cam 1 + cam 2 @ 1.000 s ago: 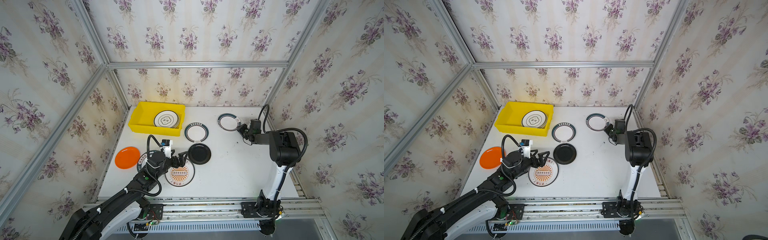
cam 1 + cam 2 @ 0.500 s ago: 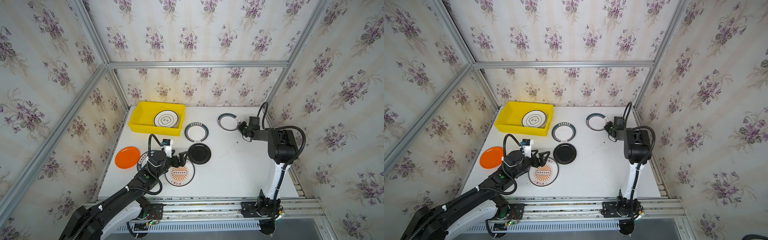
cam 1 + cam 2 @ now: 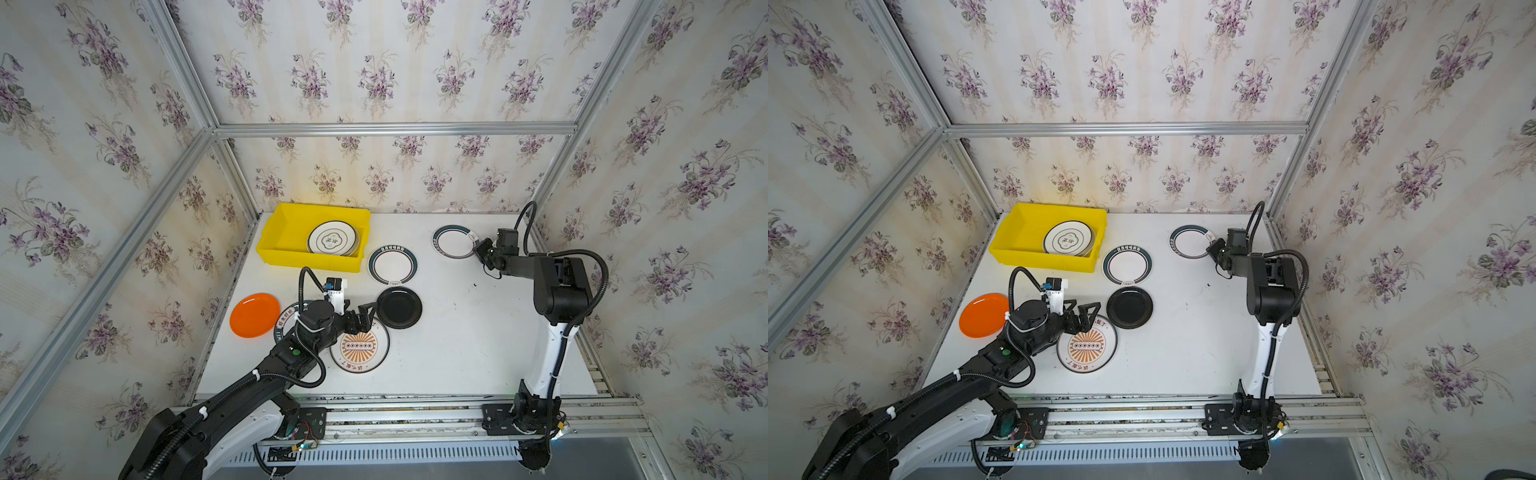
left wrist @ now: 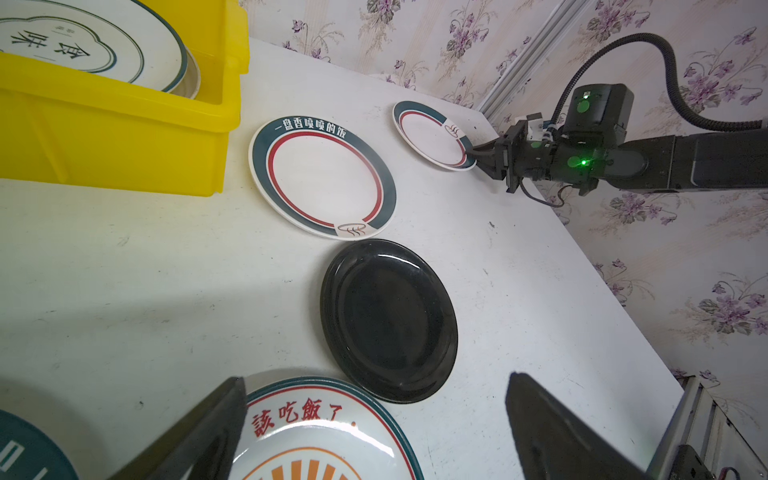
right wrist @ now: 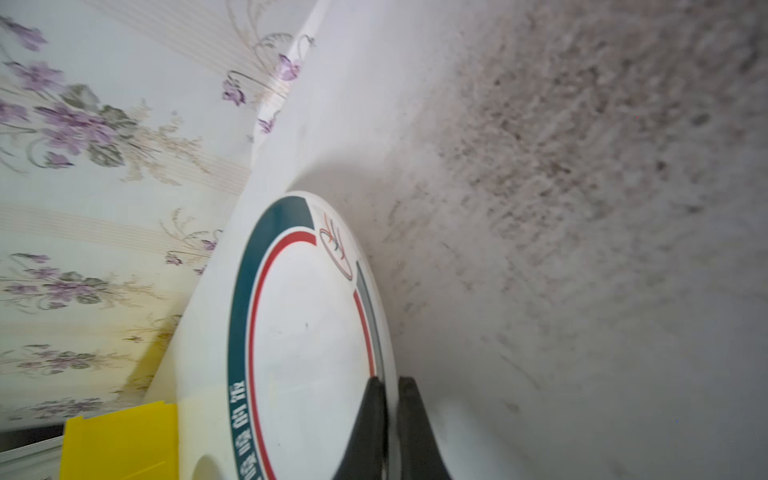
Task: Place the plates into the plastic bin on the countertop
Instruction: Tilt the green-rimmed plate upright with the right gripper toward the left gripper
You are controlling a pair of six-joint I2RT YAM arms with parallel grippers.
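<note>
One grip made. Pinches, with the right gripper [image 3: 478, 250] closed tight, the rim of a round white plate with a dark green and red band [image 3: 453, 242], far right on the flat white countertop [image 3: 478, 353]. Sits well to the right of the bright yellow rectangular plastic bin [image 3: 307, 262], with a second green-banded plate [image 3: 392, 266] between; likely calls for a long leftward carry. Hovers the left gripper [image 3: 365, 318], jaws spread wide and empty, over the orange-sunburst plate [image 3: 360, 349], nearer the bin.

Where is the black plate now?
In both top views the black plate lies in the middle of the table, between the green-rimmed plate behind it and the sunburst plate.
</note>
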